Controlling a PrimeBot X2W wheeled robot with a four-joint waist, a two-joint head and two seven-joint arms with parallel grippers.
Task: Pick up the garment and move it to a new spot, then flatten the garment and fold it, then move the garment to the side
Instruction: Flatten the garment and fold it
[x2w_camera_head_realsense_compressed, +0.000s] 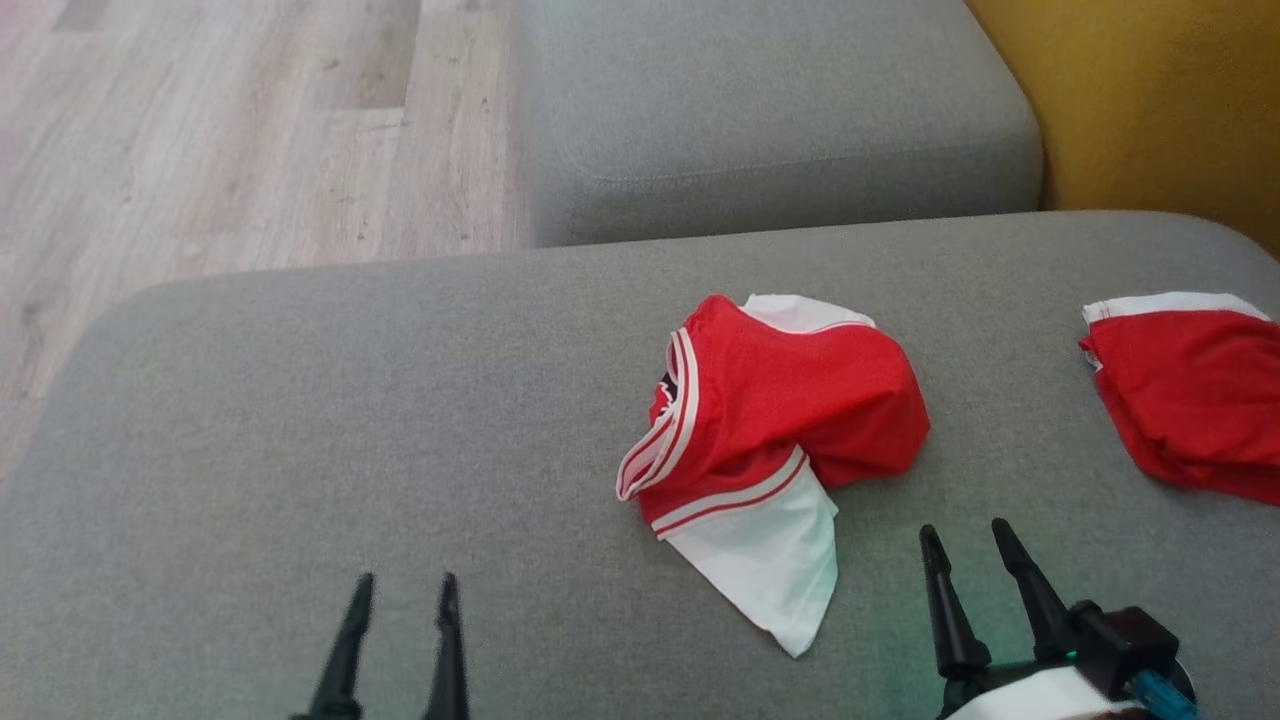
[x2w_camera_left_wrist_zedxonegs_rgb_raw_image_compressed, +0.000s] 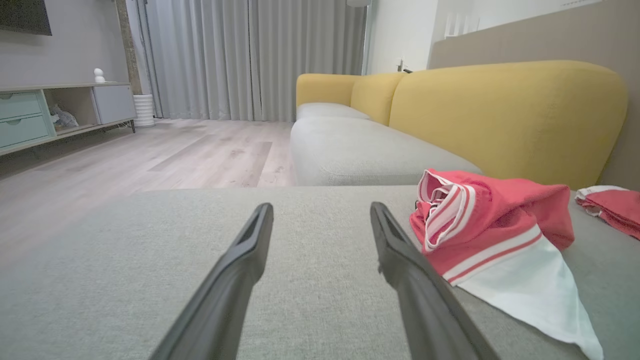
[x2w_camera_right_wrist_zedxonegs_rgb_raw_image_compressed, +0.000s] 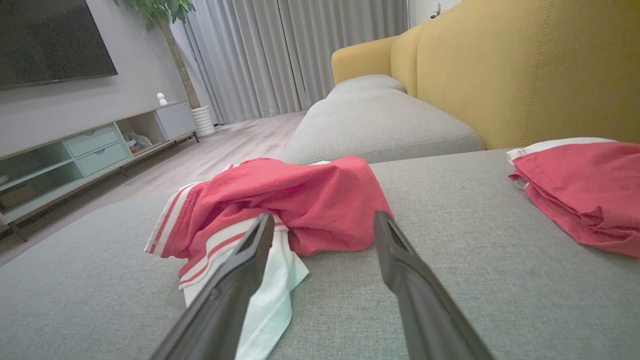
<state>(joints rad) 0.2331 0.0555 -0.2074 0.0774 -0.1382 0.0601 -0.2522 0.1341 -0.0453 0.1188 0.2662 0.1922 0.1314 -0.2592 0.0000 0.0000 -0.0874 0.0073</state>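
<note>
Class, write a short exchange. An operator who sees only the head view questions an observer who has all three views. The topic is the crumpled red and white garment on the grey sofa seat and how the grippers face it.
Operator: From above I cannot judge height. Does the crumpled garment lie flat?
Observer: No. Seen from the side in the right wrist view, the garment rises in a hump off the seat.
Operator: Which gripper is lined up with it?
Observer: The right gripper. Its own camera shows the red hump straight ahead, between its open fingers.
</note>
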